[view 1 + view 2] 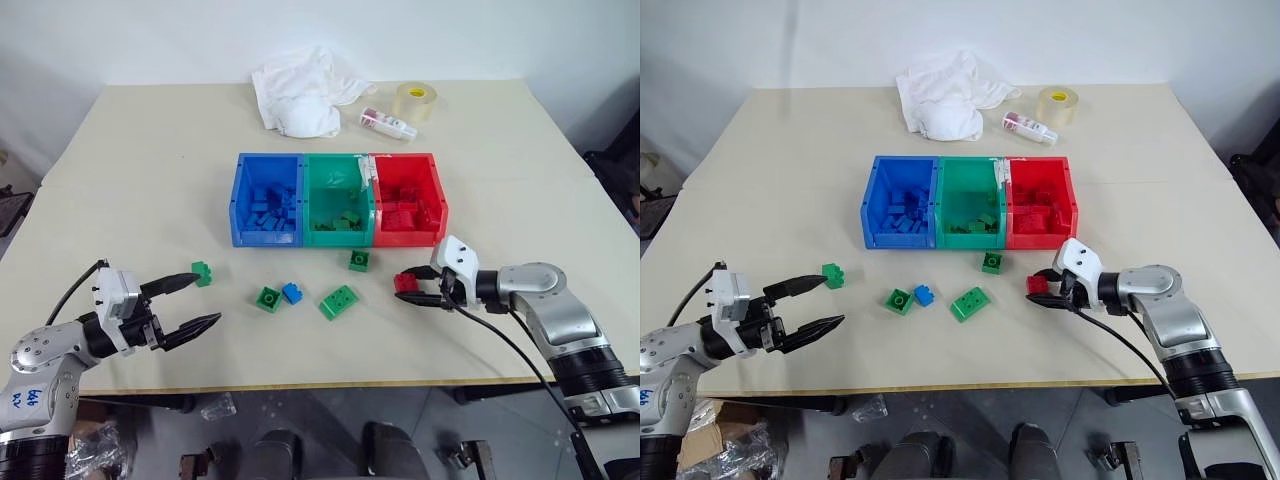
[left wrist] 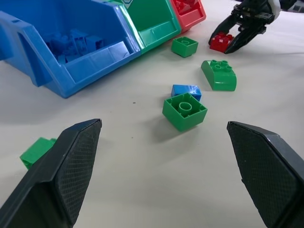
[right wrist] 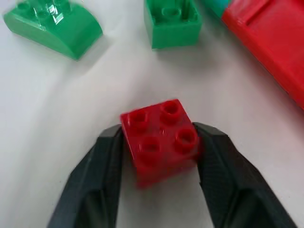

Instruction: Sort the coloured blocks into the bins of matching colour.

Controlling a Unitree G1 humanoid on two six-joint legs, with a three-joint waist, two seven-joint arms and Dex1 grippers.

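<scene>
The cream table (image 1: 150,140) carries the joined blue, green and red bins (image 1: 338,198) at its middle, a white cloth (image 1: 300,90), small bottle (image 1: 388,123) and tape roll (image 1: 415,102) beyond the bins, and loose green (image 1: 339,301), blue (image 1: 292,292) and red (image 1: 405,282) blocks before them.

Lab: bare table (image 1: 150,180), white walls

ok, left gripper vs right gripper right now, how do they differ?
Left gripper: jaws wide apart, nothing between them, with a small green block on the table just past its fingertips. Right gripper: fingers closed against the two sides of the red block, in front of the red bin. Left is near the table's front-left, right at its front-right. Both have two black fingers.
</scene>
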